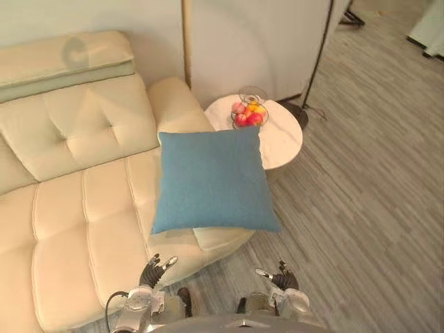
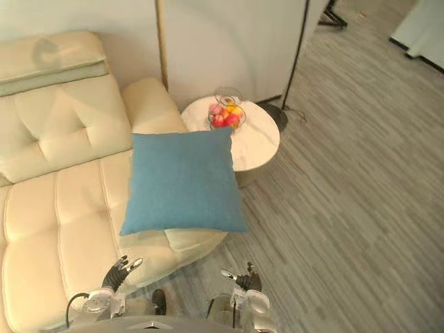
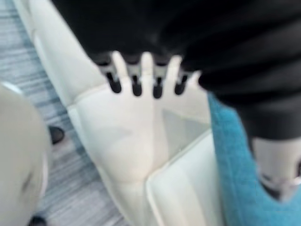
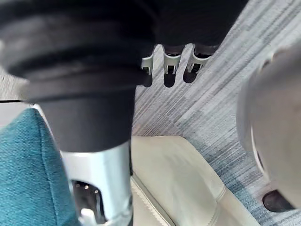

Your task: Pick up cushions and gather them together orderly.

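Looking down, you see the blue square fabric cushion (image 1: 211,179) lying flat on the end of the cream tufted leather sofa (image 1: 76,208). Its near right corner hangs over the seat's edge, above the grey wooden floor (image 1: 361,180). Its far corner is just beside the round white table (image 1: 284,142), but you cannot tell if they touch. On this table stands a glass bowl of red and yellow fruit (image 1: 250,111).

Your left hand (image 1: 154,269) is low, at the front edge of the sofa, close to the cushion. Its fingers (image 3: 136,80) are straight and it holds nothing. Your right hand (image 1: 281,277) is low over the floor, near the sofa's corner. Its fingers (image 4: 171,63) are relaxed and it is also empty.
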Controlling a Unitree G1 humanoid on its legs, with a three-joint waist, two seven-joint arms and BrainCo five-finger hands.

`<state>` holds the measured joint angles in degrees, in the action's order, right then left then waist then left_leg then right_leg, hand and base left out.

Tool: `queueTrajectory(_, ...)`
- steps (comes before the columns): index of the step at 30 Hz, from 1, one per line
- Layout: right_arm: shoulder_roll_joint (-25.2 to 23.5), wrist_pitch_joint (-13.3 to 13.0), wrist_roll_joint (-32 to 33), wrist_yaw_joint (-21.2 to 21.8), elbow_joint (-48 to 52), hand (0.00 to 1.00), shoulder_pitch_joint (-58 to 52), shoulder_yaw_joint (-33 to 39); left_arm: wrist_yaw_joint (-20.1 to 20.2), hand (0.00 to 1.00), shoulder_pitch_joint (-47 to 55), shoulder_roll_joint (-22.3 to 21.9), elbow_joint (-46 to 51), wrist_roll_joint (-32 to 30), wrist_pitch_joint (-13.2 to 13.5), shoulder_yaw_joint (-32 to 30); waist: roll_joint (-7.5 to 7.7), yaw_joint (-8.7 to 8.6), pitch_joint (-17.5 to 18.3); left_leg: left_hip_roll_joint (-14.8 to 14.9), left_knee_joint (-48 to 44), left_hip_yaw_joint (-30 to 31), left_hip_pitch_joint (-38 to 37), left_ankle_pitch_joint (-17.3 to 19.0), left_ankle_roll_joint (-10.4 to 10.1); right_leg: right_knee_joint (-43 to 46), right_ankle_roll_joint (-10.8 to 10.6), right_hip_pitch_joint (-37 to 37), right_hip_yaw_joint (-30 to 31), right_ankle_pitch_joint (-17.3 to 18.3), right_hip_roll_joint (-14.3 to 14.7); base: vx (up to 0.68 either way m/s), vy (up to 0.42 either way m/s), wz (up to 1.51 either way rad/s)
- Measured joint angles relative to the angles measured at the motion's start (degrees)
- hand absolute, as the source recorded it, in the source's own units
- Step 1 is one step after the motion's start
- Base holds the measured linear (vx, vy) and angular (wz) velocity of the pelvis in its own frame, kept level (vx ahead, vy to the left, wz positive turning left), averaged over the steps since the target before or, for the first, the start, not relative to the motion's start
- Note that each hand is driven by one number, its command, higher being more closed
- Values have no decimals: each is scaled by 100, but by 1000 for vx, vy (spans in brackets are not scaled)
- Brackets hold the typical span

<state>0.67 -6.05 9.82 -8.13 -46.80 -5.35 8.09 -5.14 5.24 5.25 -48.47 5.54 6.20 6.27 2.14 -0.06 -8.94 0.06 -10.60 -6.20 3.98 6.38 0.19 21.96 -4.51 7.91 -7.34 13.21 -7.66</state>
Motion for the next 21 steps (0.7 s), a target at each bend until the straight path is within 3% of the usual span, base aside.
queueTrajectory(1,5,-2,6,0,-18,0,-28,15,-17,0,-57,37,-31,0,7,-8,122,-8,5,-110,-42,138,50,-11,-43,-325,23,5,65,-382,-36,120,-202,101)
queueTrajectory(2,33,0,16,-5,-67,0,-5,53,-41,0,-113,21,-111,3,0,-16,87,-23,-4,-79,-63,218,55,-23,-68,-349,22,-62,-62,-392,-35,94,-131,63)
queueTrajectory(4,95,-20,177,-61,-96,0,36,200,-81,0,-99,-151,-178,8,19,-85,-197,32,63,124,168,309,82,-151,-230,-824,138,-219,-280,-595,192,137,-162,25)
queueTrajectory(6,78,-28,216,-71,-97,0,22,260,-85,0,-59,-198,-186,19,18,-177,-284,22,91,228,366,314,13,-261,-291,-1138,178,-359,-344,-722,324,131,-168,5)
queueTrajectory(9,42,-36,218,-84,2,0,-73,615,-80,0,-51,-193,-186,55,19,-293,-223,9,71,352,628,314,-280,-348,-384,-1381,201,-676,-437,-777,469,58,-101,7)
queueTrajectory(13,176,-133,217,-110,868,0,-209,946,-80,0,-164,-113,-61,53,21,-613,-141,-36,122,351,769,291,-321,-487,-411,-1617,239,-802,-431,-914,491,-22,-8,1)
queueTrajectory(17,295,-179,198,-109,1629,0,-228,1209,-105,0,-178,176,349,55,45,-1001,-139,-50,123,326,925,303,-398,-660,-400,-1763,254,-853,-449,-1066,492,-126,13,11)
queueTrajectory(18,666,-289,191,-102,2069,0,-211,1308,-252,0,-275,520,680,113,119,-1380,-171,-66,160,322,1357,363,-424,-916,-379,-1909,249,-870,-621,-1165,507,-326,0,41)
queueTrajectory(21,789,-311,198,-67,2124,0,-194,1309,-301,0,-277,548,739,116,131,-1403,-210,-127,177,318,1540,277,-401,-975,-347,-2030,271,-871,-696,-1217,488,-185,18,32)
